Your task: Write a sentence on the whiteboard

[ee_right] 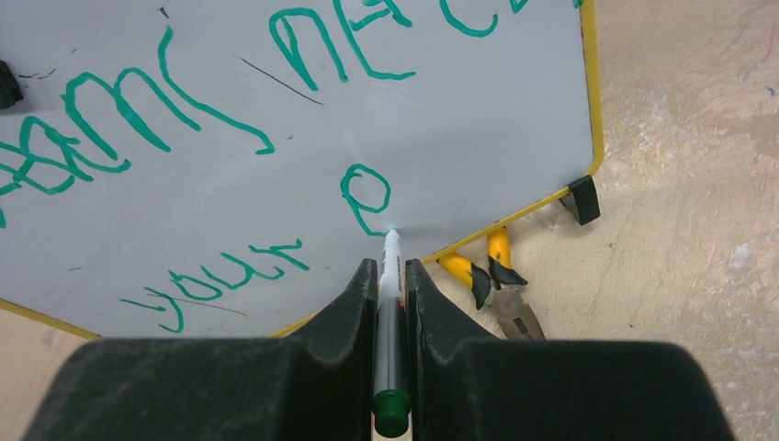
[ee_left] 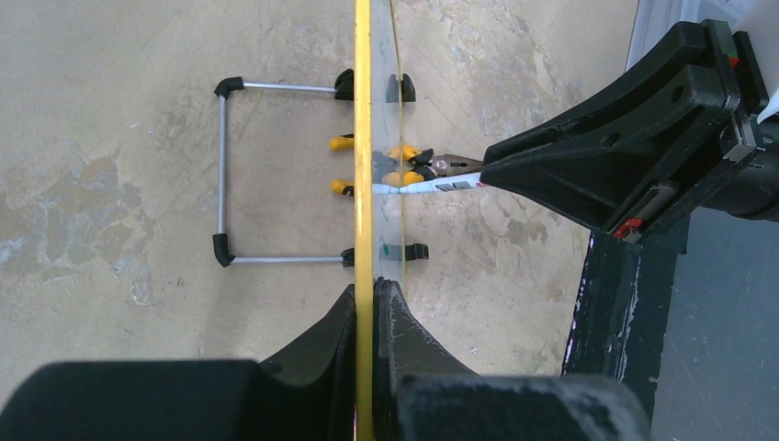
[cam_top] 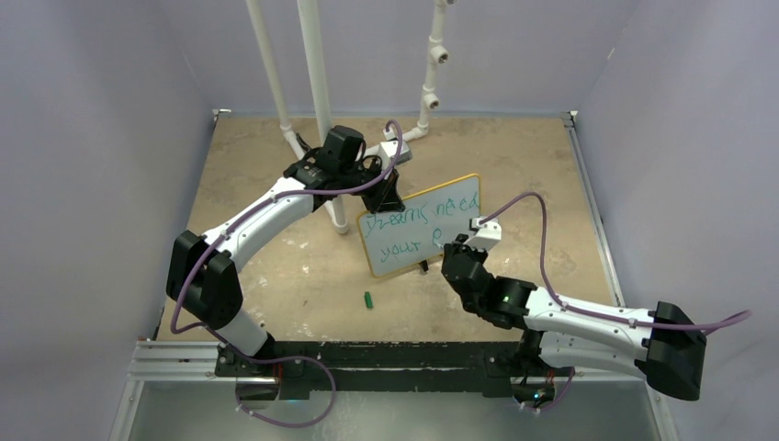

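Observation:
The whiteboard (cam_top: 432, 241) stands tilted on its black feet at the table's middle, yellow rim all round. My left gripper (cam_top: 384, 197) is shut on its top-left rim; in the left wrist view the rim (ee_left: 364, 138) runs edge-on between the fingers of that gripper (ee_left: 372, 292). The sentence (cam_top: 418, 217) is in green, "Dreams need" above "your" (ee_right: 216, 280). My right gripper (ee_right: 390, 268) is shut on a green-capped marker (ee_right: 389, 317), its tip touching the board just below a fresh loop letter (ee_right: 366, 195). The right gripper (cam_top: 457, 250) is at the board's lower right.
Yellow-handled pliers (ee_right: 496, 276) lie on the table under the board's lower edge. A green marker cap (cam_top: 367, 299) lies in front of the board. White pipes (cam_top: 317, 83) rise behind it. The board's wire stand (ee_left: 223, 170) rests on the table behind.

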You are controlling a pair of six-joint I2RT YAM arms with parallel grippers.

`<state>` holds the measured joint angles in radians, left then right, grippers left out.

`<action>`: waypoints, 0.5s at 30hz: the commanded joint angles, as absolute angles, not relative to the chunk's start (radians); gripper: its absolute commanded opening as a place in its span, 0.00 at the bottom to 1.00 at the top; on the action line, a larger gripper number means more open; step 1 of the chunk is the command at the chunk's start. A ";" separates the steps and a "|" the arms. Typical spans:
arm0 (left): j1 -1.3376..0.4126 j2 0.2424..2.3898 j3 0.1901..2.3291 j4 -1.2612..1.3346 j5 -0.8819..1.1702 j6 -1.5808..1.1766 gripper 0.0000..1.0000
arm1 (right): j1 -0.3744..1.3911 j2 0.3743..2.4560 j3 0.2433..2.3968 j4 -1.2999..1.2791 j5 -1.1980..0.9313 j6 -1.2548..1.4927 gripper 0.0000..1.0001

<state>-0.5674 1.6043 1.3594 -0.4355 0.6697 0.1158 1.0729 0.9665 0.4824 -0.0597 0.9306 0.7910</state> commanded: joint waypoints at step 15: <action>-0.544 1.580 1.350 -0.446 0.647 0.158 0.00 | 1.066 0.882 0.468 -0.068 0.987 0.812 0.00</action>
<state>-0.5674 1.6043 1.3594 -0.4355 0.6743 0.1162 1.0718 0.9237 0.4747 -0.0692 0.9531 0.8043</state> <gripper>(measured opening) 0.044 0.137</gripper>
